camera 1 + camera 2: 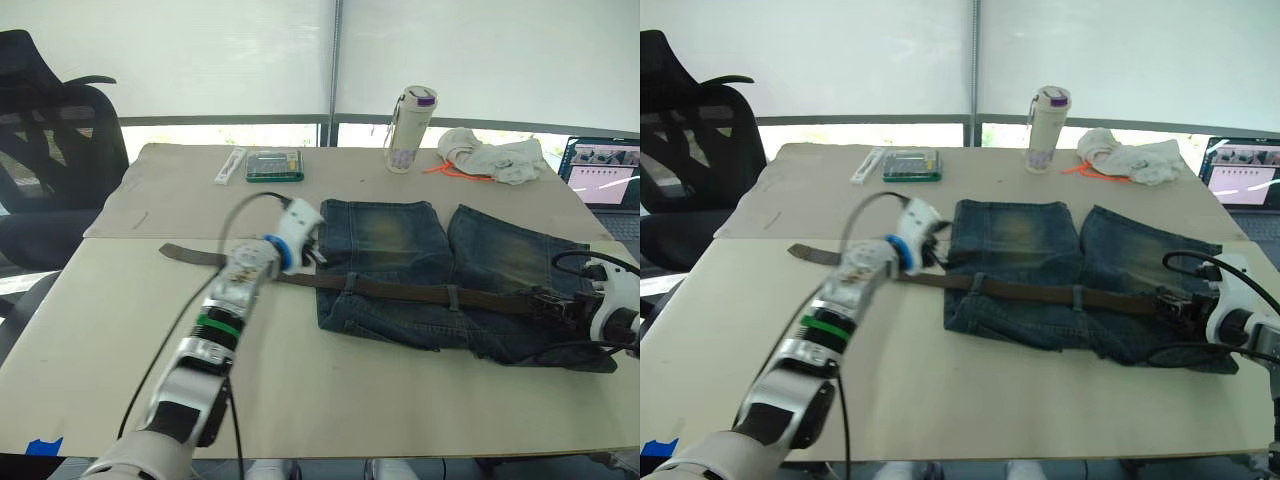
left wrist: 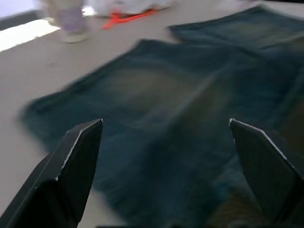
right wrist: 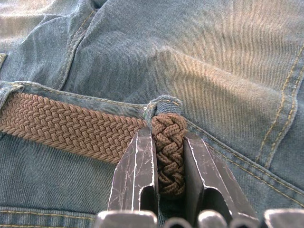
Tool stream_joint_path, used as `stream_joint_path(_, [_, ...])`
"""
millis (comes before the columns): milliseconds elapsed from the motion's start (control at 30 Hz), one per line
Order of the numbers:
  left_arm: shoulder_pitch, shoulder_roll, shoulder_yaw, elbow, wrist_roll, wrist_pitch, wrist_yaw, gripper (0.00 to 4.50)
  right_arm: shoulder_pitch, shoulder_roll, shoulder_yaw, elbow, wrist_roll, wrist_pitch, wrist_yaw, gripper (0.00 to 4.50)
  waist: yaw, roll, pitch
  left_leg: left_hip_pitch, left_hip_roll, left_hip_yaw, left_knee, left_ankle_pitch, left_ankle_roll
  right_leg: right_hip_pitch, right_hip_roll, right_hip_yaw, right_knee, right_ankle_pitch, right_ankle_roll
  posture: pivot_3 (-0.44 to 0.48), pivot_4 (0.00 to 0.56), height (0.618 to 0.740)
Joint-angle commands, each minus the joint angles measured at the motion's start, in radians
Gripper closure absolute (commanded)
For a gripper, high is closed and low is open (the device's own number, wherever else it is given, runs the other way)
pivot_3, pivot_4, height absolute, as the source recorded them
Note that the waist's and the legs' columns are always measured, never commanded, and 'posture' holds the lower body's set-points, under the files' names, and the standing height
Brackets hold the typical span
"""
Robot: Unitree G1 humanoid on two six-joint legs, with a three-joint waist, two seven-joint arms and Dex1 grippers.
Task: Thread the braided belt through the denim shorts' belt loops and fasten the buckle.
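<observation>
Threading in hand: right end effector grips the braided belt emerging from a belt loop; left end effector gapes. Next: pull through.

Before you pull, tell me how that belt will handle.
The belt will probably flex, not stay stiff: it bends sharply where the right gripper pinches it. Its braid looks grippy, so slipping seems unlikely. It may drag the shorts along.
</observation>
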Motion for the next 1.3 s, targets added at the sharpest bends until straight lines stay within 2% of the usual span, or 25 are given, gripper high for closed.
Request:
stream_joint_path(33, [-0.041,0.010,-0.049,0.082,0.072,-0.025,-0.012,0.00,0.010,-0.003,-0.033,-0.041,0.010,0.001,-0.005,4.22,-0.002,0.000,0.000,0.001,0.000,0.000,0.000,0.000,0.000,0.000,0.000,0.000,0.000,0.000,0.000,0.000,0.150,0.737])
stream_joint_path(167, [-0.049,-0.020,-0.117,0.201,0.155,-0.070,0.003,0.00,0.066,0.002,-0.068,-0.085,0.017,0.006,-0.016,4.22,0.006,0.000,0.000,0.001,0.001,-0.001,-0.001,-0.001,0.002,0.000,0.000,0.001,0.000,0.000,0.000,0.000,0.150,0.737])
stream_joint_path(267, [-0.034,-0.015,-0.154,0.222,0.189,-0.085,-0.031,0.00,0.102,0.006,-0.091,-0.118,0.022,0.017,-0.028,4.22,0.014,0.000,0.000,0.000,0.001,-0.002,0.002,-0.003,0.005,0.002,-0.001,0.000,0.000,0.000,0.000,0.000,0.150,0.737])
stream_joint_path(367, [-0.023,-0.013,-0.136,0.199,0.171,-0.078,-0.051,0.78,0.122,0.007,-0.104,-0.138,0.027,0.022,-0.030,4.22,0.012,0.000,0.000,0.002,0.002,-0.002,0.002,-0.005,0.009,0.004,-0.001,0.000,-0.001,0.000,0.000,0.000,0.150,0.737])
stream_joint_path(400, [-0.016,-0.011,-0.127,0.181,0.159,-0.074,-0.064,1.22,0.128,0.006,-0.107,-0.143,0.028,0.025,-0.031,4.22,0.012,0.000,0.000,0.002,0.002,-0.003,0.002,-0.006,0.010,0.004,-0.001,0.001,0.000,0.000,0.000,0.000,0.150,0.737])
stream_joint_path(600, [0.030,-0.011,-0.066,0.067,0.070,0.010,-0.135,3.14,0.125,0.006,-0.099,-0.160,0.030,0.036,-0.032,4.22,0.011,0.001,0.000,0.002,0.003,-0.003,0.002,-0.005,0.009,0.004,-0.001,0.000,0.000,0.000,0.000,0.000,0.150,0.737])
stream_joint_path(733, [0.045,0.016,-0.026,0.038,0.054,0.041,-0.114,4.44,0.103,0.017,-0.079,-0.169,0.038,0.025,-0.015,4.22,0.010,0.001,0.000,0.002,0.003,-0.003,0.002,-0.005,0.009,0.003,-0.001,0.000,0.000,0.000,0.000,0.000,0.150,0.737])
stream_joint_path(900, [0.014,0.072,0.045,0.105,0.062,-0.001,-0.005,4.50,0.028,0.048,-0.008,-0.134,0.002,-0.022,-0.012,4.22,-0.006,0.001,0.000,0.002,0.004,-0.003,0.002,-0.005,0.008,0.003,0.000,0.001,0.001,0.000,0.000,0.000,0.150,0.737])
stream_joint_path(1033, [-0.018,0.132,0.104,0.159,0.057,-0.035,0.071,4.50,-0.097,0.108,0.103,-0.068,-0.046,-0.087,-0.014,4.22,-0.020,0.000,0.000,0.002,0.004,-0.003,0.002,-0.005,0.008,0.002,0.000,0.001,0.001,0.000,-0.001,0.000,0.150,0.737])
stream_joint_path(1300, [0.030,0.257,0.171,0.109,0.030,-0.010,0.075,4.50,-0.425,0.290,0.334,0.218,-0.216,-0.327,-0.012,4.22,-0.025,0.000,0.000,-0.001,0.004,0.000,0.001,0.000,0.000,-0.003,0.001,0.001,0.003,0.000,-0.001,0.000,0.150,0.737])
